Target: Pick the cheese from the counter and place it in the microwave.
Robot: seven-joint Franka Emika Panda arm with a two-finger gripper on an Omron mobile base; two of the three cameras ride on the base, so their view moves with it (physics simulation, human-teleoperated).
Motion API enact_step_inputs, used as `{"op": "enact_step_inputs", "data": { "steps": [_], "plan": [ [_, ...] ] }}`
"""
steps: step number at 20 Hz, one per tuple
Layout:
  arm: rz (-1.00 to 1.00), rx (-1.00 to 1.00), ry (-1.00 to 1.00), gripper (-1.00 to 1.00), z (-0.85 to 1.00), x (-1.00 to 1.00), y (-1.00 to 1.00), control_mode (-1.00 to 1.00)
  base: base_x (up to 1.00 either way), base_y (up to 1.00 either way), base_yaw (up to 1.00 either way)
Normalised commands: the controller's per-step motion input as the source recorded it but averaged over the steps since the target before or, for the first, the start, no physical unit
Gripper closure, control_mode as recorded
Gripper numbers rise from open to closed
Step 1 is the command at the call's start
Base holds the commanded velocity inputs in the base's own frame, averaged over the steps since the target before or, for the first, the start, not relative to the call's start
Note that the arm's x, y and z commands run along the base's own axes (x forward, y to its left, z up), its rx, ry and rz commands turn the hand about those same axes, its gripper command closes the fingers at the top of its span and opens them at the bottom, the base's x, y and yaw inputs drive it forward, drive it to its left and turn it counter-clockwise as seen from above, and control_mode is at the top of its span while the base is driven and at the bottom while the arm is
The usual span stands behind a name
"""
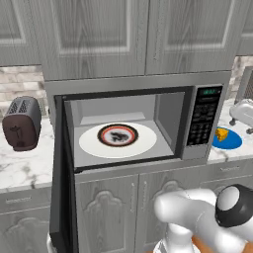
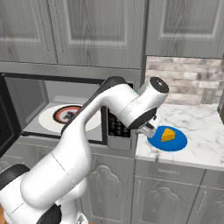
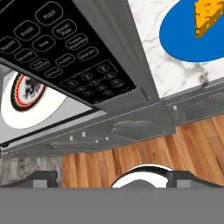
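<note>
Just beyond the end effector (image 3: 112, 175), whose jaws look spread and hold nothing, the cheese (image 2: 168, 134) sits on a blue plate (image 2: 175, 142) on the counter (image 2: 205, 131). Probably light, firm, slightly slick; pinch its flat sides.

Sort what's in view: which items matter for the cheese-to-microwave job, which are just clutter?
Job:
- small yellow-orange cheese wedge
- silver-grey microwave with black keypad, door open
- white marble counter

Clutter:
- flat round blue plate under the cheese
- dark-red toaster
- round patterned plate on the turntable
</note>
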Motion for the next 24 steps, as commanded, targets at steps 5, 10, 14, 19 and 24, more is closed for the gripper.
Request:
{"op": "enact_step_inputs", "data": {
  "steps": [5, 10, 14, 19, 24],
  "plan": [
    [-0.14, 0.12, 0.00, -1.00, -0.34, 0.41, -0.50, -1.00, 0.00, 0.00, 0.00],
    [-0.01, 0.05, -0.11, -1.00, -0.53, 0.24, -0.31, -1.00, 0.00, 0.00, 0.00],
    [0.01, 0.00, -0.17, -1.00, -0.62, 0.16, -0.42, -1.00, 0.00, 0.00, 0.00],
    [0.02, 0.00, -0.09, -1.00, -0.32, 0.45, -0.23, -1.00, 0.00, 0.00, 0.00],
    [0.08, 0.00, -0.14, -1.00, -0.34, 0.36, -0.10, -1.00, 0.00, 0.00, 0.00]
  ]
}}
